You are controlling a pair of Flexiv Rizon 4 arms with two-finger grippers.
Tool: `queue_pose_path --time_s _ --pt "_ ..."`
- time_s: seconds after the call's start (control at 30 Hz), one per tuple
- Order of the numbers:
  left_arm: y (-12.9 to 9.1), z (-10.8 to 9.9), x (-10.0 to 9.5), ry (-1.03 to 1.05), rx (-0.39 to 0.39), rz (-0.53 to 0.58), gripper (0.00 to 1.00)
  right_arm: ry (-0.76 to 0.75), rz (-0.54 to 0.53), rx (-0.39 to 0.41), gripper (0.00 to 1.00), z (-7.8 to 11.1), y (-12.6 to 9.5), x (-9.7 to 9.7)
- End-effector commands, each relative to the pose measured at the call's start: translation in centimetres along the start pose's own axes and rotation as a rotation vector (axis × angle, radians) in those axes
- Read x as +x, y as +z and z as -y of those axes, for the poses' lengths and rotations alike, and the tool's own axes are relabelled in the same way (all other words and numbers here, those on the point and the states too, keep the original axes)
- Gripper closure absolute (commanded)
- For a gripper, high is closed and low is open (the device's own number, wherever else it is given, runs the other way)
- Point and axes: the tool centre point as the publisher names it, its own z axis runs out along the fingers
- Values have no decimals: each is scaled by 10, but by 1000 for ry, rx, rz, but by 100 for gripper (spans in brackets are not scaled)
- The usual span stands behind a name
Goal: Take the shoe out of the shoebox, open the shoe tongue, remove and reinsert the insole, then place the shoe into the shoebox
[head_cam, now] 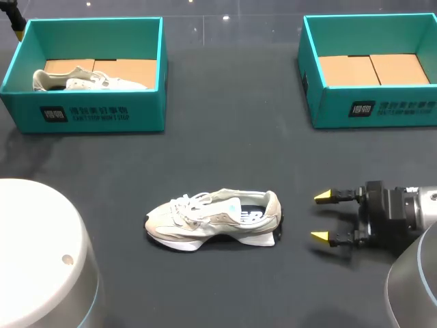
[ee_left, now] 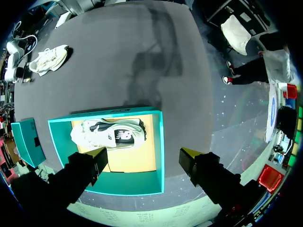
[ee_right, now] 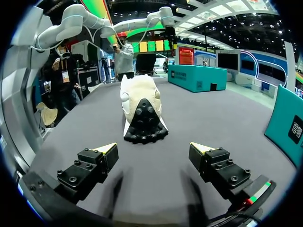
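Since the shoe (head_cam: 215,219) lies out on the desk (head_cam: 225,137), our right tool (head_cam: 321,217) and left tool (ee_left: 143,155) are open; tongue and insole steps seem left.

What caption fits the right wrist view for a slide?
Open right end effector faces the heel of a shoe on the table, not touching it.

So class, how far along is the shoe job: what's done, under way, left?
Done: one shoe lies out on the table. In hand: the open right gripper sits behind its heel, apart; the open left gripper hangs over the left shoebox, which holds another shoe. Left, seemingly: tongue, insole, reboxing.
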Motion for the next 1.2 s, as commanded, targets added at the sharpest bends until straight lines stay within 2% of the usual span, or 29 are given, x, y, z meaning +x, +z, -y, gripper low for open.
queue_pose_path --time_s 0.03,0.73,1.2 --pt "-1 1 0 1 -1 -1 0 10 12 6 0 -5 12 4" --pt "-1 1 0 1 -1 -1 0 1 -17 -37 0 -19 55 7" --pt "-1 1 0 1 -1 -1 0 -28 -42 -59 0 -21 66 11"
